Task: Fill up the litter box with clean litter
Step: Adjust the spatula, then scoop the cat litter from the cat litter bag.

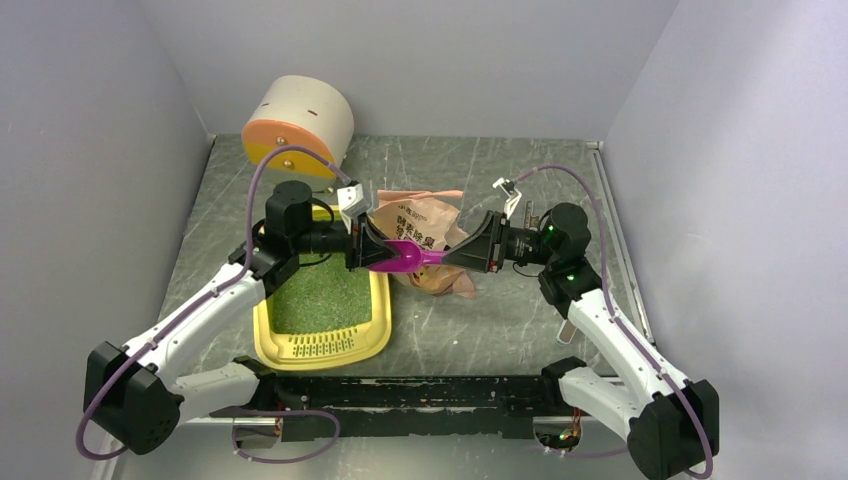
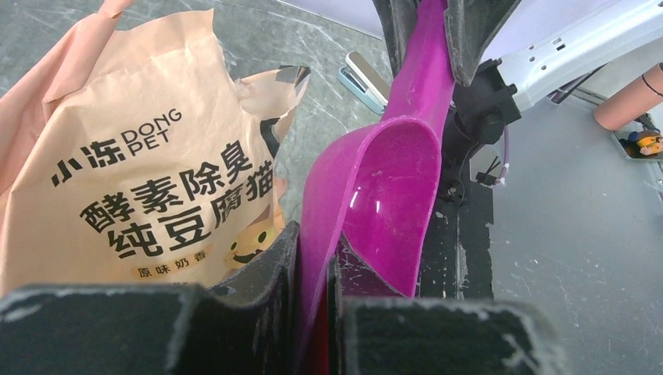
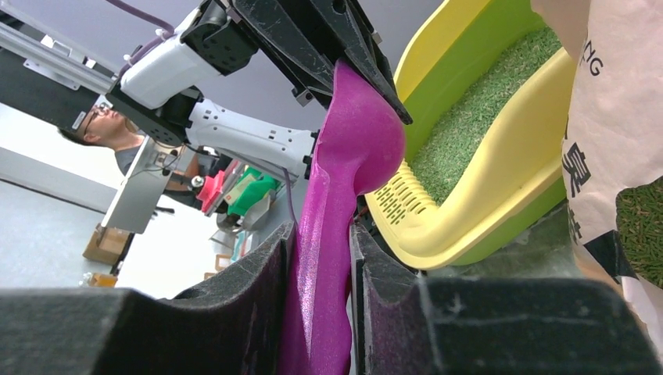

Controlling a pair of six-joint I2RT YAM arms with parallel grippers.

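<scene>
The yellow litter box [image 1: 262,335] lies at the near left of the table, and clean litter [image 1: 320,295] of green granules covers its floor. The right wrist view shows the litter box [image 3: 500,180] and the litter [image 3: 477,117] beyond the scoop. A magenta scoop [image 1: 405,257] hangs level above the table between both arms. My left gripper [image 1: 372,255] is shut on the rim of its bowl [image 2: 383,187], which looks empty. My right gripper [image 1: 452,256] has its jaws against both sides of the handle [image 3: 320,258]. Behind the scoop lies the pink-beige bag [image 1: 425,225].
A white cylinder with an orange end [image 1: 300,125] lies at the back left corner. The printed bag [image 2: 148,156] fills the left of the left wrist view, with a dark patch of granules showing on the bag [image 3: 641,226] in the right wrist view. Grey walls enclose the table.
</scene>
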